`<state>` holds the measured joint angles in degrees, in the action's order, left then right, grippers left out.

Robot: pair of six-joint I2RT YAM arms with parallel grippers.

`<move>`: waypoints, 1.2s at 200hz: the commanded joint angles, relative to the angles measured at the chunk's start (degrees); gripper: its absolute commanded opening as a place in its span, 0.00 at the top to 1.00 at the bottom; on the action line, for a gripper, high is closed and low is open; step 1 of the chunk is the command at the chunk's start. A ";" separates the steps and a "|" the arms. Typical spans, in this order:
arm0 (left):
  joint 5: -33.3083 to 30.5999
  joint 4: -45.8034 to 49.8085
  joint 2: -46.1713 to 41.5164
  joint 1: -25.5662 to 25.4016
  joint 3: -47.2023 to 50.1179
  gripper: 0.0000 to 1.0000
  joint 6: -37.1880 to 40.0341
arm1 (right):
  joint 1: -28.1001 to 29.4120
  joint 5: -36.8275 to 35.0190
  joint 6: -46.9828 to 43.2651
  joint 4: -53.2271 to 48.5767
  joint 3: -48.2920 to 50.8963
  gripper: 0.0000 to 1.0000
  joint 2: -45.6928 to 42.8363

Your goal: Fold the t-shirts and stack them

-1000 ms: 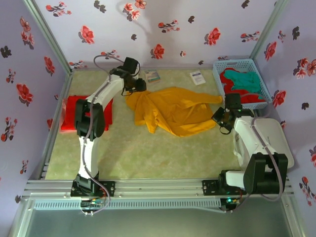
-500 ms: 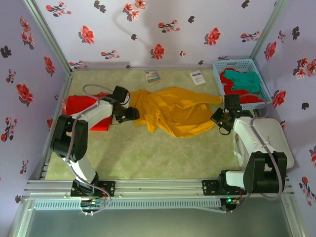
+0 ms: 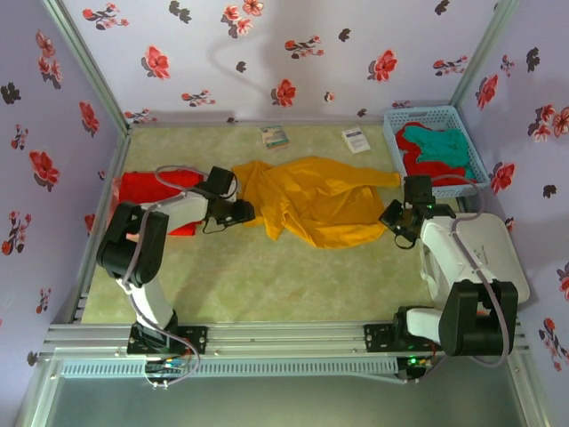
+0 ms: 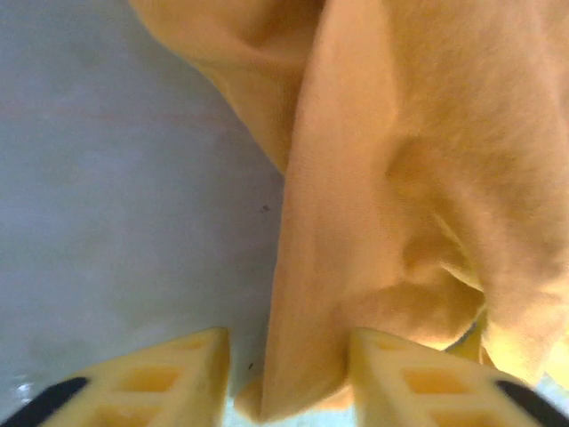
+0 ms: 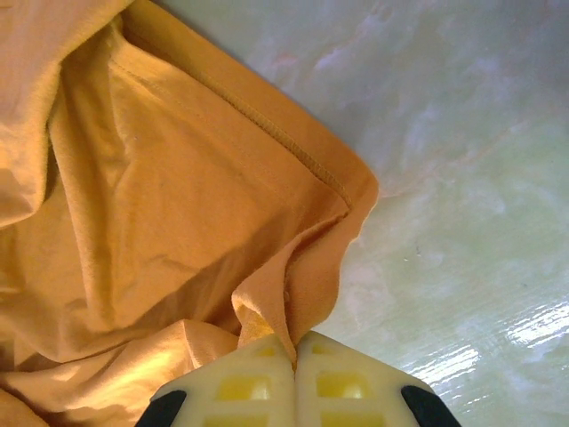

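Spotted the left end of the crumpled mustard-yellow cloth t-shirt [image 3: 311,200] settled flatter than a second ago, with the left pincer [image 3: 244,212] swung from up near the back edge down to the shirt's left side. Otherwise same sprawl across the middle of the pale green tabletop [image 3: 267,276], bunched up and nowhere near folded.

On the left wrist view, seeing that pincer spread apart, yellow fingers [image 4: 178,378] straddling a hanging fold of the fabric with a gap on one side, so not clamped on anything.

Over at the shirt's right corner, found the right pincer [image 3: 393,222] barely shifted. On the right wrist view, squeezed fully together on a pinch of cloth right next to the hemmed corner.

Further out: got a folded red t-shirt [image 3: 142,189] lying flat at the tabletop's left edge, partly under the left arm. Also a blue mesh plastic basket [image 3: 422,110] in the far-right corner, holding a teal t-shirt [image 3: 441,147] piled with another red t-shirt [image 3: 411,142]. Plus two small printed paper cards [image 3: 275,136] [image 3: 356,140] near the back wall, clear of the shirt.
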<state>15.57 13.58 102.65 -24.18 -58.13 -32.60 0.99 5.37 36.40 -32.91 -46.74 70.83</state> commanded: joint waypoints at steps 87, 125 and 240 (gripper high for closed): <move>-0.10 13.94 -16.04 -0.95 1.34 1.00 0.50 | -0.47 -3.88 -1.60 -7.04 0.95 1.00 -3.31; -1.86 25.02 -29.70 -0.87 6.37 1.00 -2.19 | -0.82 -3.98 -0.62 -9.45 1.82 1.00 -6.13; -4.75 48.03 -69.94 -2.36 19.71 1.00 -28.36 | -1.95 -11.20 -0.26 -13.19 5.08 1.00 -10.29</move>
<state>13.69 53.39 37.21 -26.00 -40.18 -52.51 -0.49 -2.35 36.01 -44.38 -42.78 60.95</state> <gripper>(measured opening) 0.041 0.042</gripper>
